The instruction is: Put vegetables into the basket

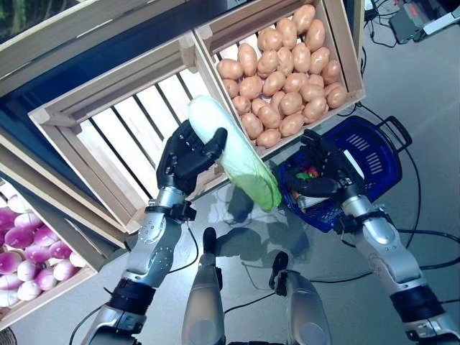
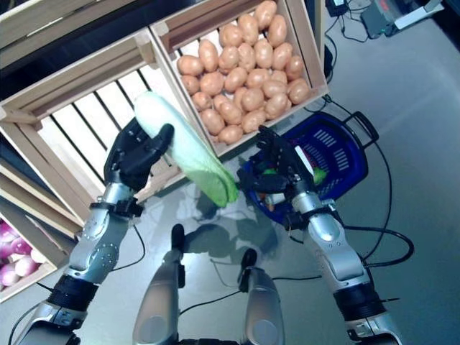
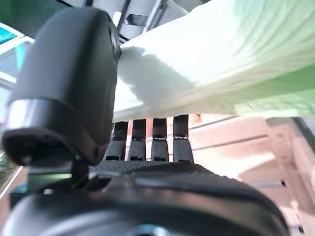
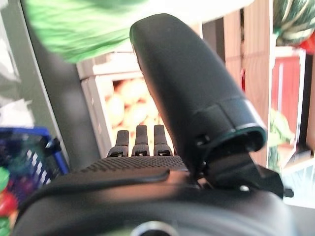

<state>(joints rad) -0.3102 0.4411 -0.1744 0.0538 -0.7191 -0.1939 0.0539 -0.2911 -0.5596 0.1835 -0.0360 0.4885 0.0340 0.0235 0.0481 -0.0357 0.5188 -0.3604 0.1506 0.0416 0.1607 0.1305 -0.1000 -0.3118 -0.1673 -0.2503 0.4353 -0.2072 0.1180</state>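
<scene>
Now, cabbage (image 1: 233, 151): held aloft, leafy end tilted down toward basket
left hand (image 1: 188, 154): curled around cabbage's pale end
right hand (image 1: 327, 172): fingers spread, empty, above basket
basket (image 1: 374, 154): on floor, holding vegetables, below potato crate (image 1: 284, 72)

Napa cabbage (image 1: 233, 147): elongated head, white at the stem end, pale green and leafy at the tip. Held off the floor, tilted, stem end up and far-left, leafy tip pointing down toward the right. It sits in front of the wooden crates, its tip just beside the basket.

Basket (image 1: 377, 154): blue plastic, slotted walls, black handle folded down at the far right. It stands on the grey floor at right, near the crates. Green and red items lie inside; their kind cannot be told.
</scene>
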